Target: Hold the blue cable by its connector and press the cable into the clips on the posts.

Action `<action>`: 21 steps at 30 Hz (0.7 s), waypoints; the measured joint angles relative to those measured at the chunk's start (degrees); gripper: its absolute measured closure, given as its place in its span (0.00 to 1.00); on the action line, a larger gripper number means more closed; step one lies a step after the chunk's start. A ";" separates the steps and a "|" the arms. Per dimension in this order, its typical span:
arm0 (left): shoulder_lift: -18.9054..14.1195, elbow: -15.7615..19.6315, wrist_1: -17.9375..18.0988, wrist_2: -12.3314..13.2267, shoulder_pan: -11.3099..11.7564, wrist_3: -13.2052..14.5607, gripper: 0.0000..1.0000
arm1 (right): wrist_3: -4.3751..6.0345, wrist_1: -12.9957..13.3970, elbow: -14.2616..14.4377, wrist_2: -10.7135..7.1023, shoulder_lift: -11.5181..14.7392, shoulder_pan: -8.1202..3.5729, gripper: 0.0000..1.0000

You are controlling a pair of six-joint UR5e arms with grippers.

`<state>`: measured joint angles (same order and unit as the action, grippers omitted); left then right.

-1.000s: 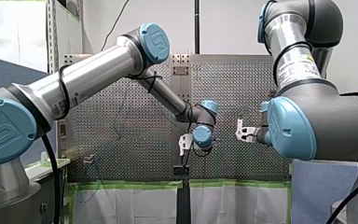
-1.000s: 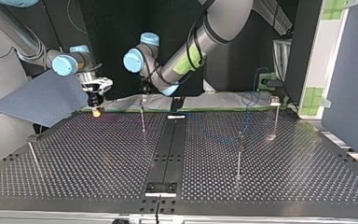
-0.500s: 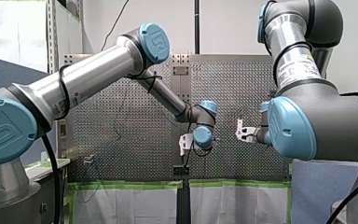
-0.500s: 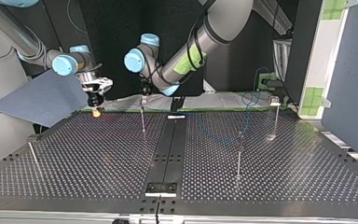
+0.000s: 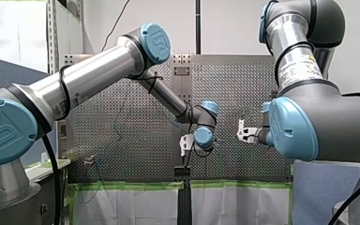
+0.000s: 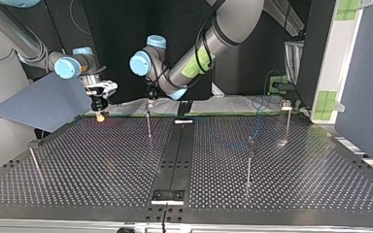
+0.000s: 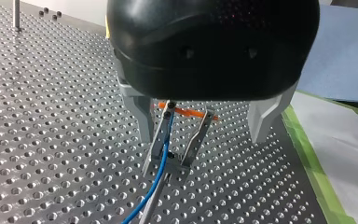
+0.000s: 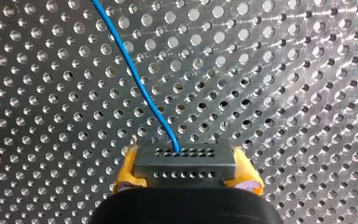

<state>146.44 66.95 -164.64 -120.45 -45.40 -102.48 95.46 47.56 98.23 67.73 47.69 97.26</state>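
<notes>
In the right wrist view my right gripper (image 8: 185,173) has its yellow pads (image 8: 127,171) shut on a dark connector block (image 8: 184,158). The thin blue cable (image 8: 135,77) runs out of the block over the perforated table. In the left wrist view my left gripper (image 7: 200,137) is open. Its metal fingers (image 7: 142,116) straddle a metal clip (image 7: 177,144) on a post top without touching it, and the blue cable (image 7: 156,186) runs through this clip. In the top view my left gripper (image 6: 149,96) hangs over that post (image 6: 148,124), with my right gripper (image 6: 99,114) beside it.
More clip posts stand on the table in the top view: one (image 6: 249,162) right of the middle, one (image 6: 286,121) at the far right, one (image 6: 33,160) at the left. A blue sheet (image 6: 48,102) lies past the table's left corner. Green tape (image 7: 317,168) edges the table.
My left wrist has shifted a hair; otherwise nothing has visibly moved.
</notes>
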 joint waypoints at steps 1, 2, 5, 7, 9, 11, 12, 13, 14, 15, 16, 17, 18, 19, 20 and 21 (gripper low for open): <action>-0.01 -0.01 -0.05 0.00 0.00 0.02 0.02 | -0.02 -0.03 0.00 -0.08 0.00 0.00 1.00; -0.02 -0.01 -0.19 -0.06 0.00 0.03 0.02 | -0.03 -0.04 0.00 -0.19 0.00 0.00 1.00; -0.16 0.00 -1.26 -0.90 -0.11 0.20 0.02 | -0.06 -0.07 0.00 -0.49 -0.01 0.00 1.00; -0.69 0.08 -2.22 -1.79 -0.50 0.40 0.02 | -0.07 -0.08 0.00 -0.58 0.00 -0.05 1.00; -1.56 0.56 -3.18 -2.84 -1.23 0.71 0.02 | -0.08 -0.08 0.00 -0.65 -0.01 -0.08 1.00; -2.39 1.21 -3.43 -3.73 -1.98 0.91 0.02 | -0.08 -0.09 0.00 -0.70 -0.01 -0.15 1.00; -2.96 1.74 -3.30 -4.32 -2.53 0.99 0.02 | -0.08 -0.09 0.00 -0.72 -0.01 -0.20 1.00; -3.40 2.15 -3.06 -4.79 -2.94 1.03 0.02 | -0.08 -0.09 0.00 -0.72 -0.01 -0.23 1.00; -3.87 2.58 -2.72 -5.20 -3.29 1.04 0.02 | -0.08 -0.09 0.00 -0.73 -0.01 -0.26 1.00; -4.54 3.24 -2.16 -5.67 -3.63 1.06 0.02 | -0.07 -0.08 0.00 -0.74 0.00 -0.29 1.00; -5.06 3.76 -1.72 -5.96 -3.81 1.06 0.02 | -0.04 -0.06 0.00 -0.74 -0.01 -0.31 1.00; -5.57 4.26 -1.25 -6.18 -3.94 1.06 0.02 | 0.02 -0.03 0.00 -0.74 0.00 -0.32 1.00; -6.29 4.96 -0.54 -6.38 -4.04 1.06 0.02 | 0.10 0.01 0.00 -0.75 0.00 -0.33 1.00; -6.83 5.51 -0.04 -6.47 -4.09 1.05 0.02 | 0.15 0.03 0.00 -0.75 0.00 -0.33 1.00; -7.33 6.01 0.45 -6.52 -4.12 1.00 0.02 | 0.19 0.05 0.00 -0.75 0.00 -0.34 1.00; -7.98 6.65 1.11 -6.56 -4.15 0.83 0.02 | 0.22 0.06 0.00 -0.75 0.00 -0.35 1.00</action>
<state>138.46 73.60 -163.53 -127.00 -49.55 -101.65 95.68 47.63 98.22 66.98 47.69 96.91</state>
